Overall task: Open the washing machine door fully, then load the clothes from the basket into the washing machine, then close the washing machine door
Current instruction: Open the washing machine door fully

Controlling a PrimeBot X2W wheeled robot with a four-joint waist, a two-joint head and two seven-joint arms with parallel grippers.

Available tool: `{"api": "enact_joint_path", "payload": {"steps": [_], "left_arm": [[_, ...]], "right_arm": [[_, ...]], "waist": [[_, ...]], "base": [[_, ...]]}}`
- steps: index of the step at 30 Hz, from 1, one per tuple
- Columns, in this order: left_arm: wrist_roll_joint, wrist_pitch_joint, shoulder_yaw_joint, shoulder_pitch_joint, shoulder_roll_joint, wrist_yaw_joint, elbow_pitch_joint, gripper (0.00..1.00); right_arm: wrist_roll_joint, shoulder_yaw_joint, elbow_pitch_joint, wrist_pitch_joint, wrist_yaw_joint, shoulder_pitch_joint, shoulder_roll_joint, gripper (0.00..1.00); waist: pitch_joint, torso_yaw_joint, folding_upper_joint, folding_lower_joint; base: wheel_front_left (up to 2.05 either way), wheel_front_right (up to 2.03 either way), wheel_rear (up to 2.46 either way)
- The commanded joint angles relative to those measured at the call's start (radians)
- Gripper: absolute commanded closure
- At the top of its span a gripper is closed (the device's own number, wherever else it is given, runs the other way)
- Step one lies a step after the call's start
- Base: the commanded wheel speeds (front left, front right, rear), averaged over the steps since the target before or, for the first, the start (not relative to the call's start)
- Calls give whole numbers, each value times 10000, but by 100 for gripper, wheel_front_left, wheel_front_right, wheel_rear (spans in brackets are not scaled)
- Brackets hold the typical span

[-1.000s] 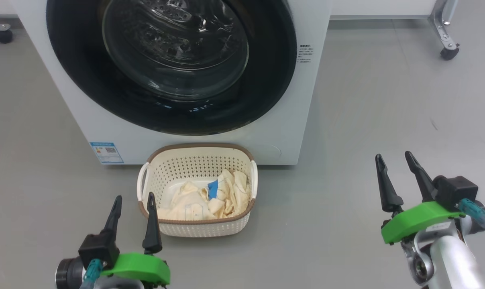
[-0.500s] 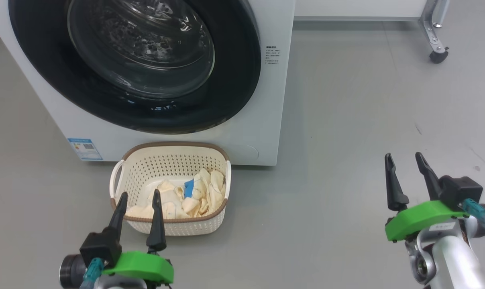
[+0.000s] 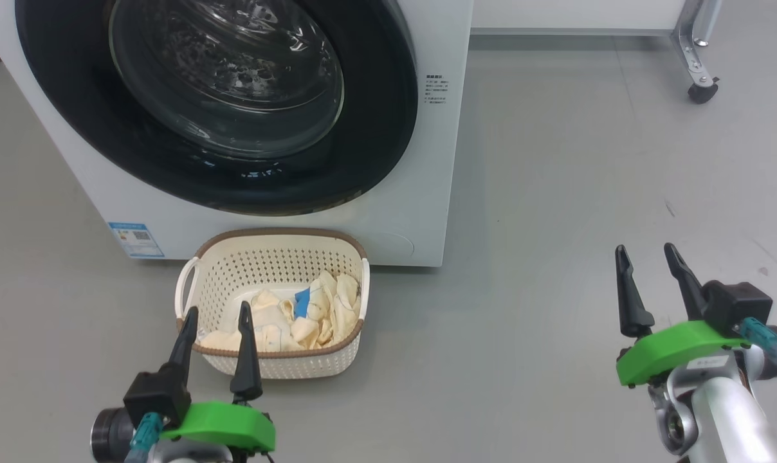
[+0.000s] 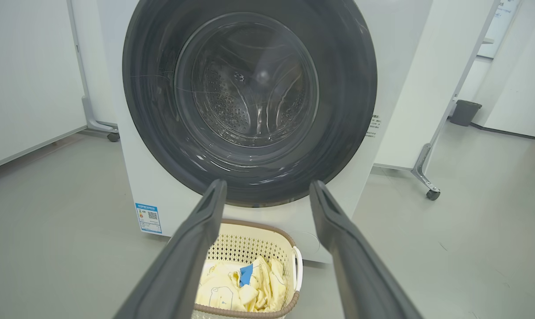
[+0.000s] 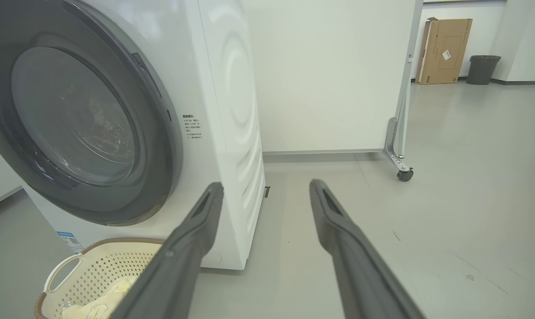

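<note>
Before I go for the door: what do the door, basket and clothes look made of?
The washing machine door: glossy black rim, probably plastic, showing sharp reflections; clear bulging centre, likely glass, drum visible through it. The basket: rigid cream plastic, matte, with moulded perforations and a brown rim. The clothes: soft thin fabric, matte, crumpled into folds; fibre can't be told.

The head camera looked steeply down at the big white front-loading washing machine (image 3: 427, 193) from close before it. The left wrist camera sat low, squarely facing the machine's glossy black round door (image 4: 347, 110). The right wrist camera faced the machine's front corner obliquely, taking in its side panel. All three shared the door and the small cream perforated plastic basket (image 3: 279, 260) before the machine.
</note>
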State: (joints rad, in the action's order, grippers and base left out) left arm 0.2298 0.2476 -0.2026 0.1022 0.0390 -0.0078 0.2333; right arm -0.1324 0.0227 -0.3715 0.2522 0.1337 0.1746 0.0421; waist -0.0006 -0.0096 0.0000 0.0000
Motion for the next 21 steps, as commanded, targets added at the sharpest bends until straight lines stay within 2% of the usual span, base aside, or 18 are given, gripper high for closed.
{"api": "enact_joint_path", "payload": {"steps": [1,21], "left_arm": [[-17,141,354,366,112,25,-327,0],[-21,141,378,389,112,18,-251,0]], "right_arm": [[-45,-256,288,94,-30,556,81,0],[-47,-292,301,95,-30,573,81,0]], "waist": [[3,2,0,0],[53,30,0,0]], "base": [[0,0,0],[0,0,0]]}}
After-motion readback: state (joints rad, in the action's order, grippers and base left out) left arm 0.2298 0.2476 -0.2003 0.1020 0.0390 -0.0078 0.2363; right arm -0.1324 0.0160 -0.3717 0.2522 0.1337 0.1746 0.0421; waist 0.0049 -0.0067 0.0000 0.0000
